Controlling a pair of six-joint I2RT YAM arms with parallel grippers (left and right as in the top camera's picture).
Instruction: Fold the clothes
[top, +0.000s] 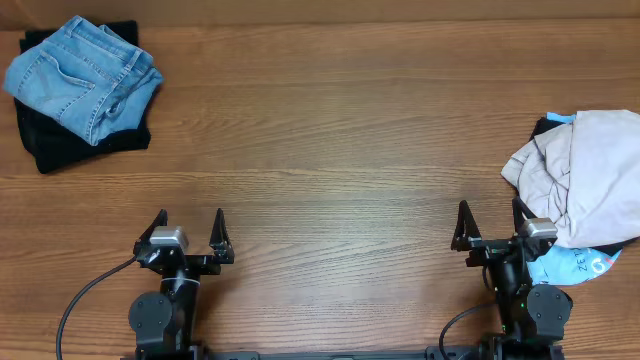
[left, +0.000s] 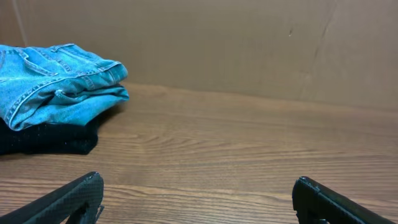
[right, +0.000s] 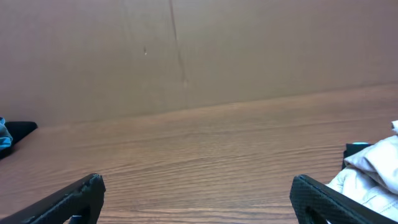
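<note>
Reaching: right gripper (top: 490, 222), wide and empty, should pinch trousers (top: 585, 165) edge, drag to centre.
Left gripper (top: 190, 222): wide, empty; assist spreading.

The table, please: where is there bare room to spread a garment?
The wide middle of the table is bare, between the folded jeans at far left and the beige trousers heaped at right. Crowded: the right edge, beside the right gripper.

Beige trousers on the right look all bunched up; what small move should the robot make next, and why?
Probably the right gripper should reach over to the beige trousers beside it and pinch an edge. Both it and the left gripper stand open and empty, and the trousers lie in a crumpled heap, not spread.
</note>
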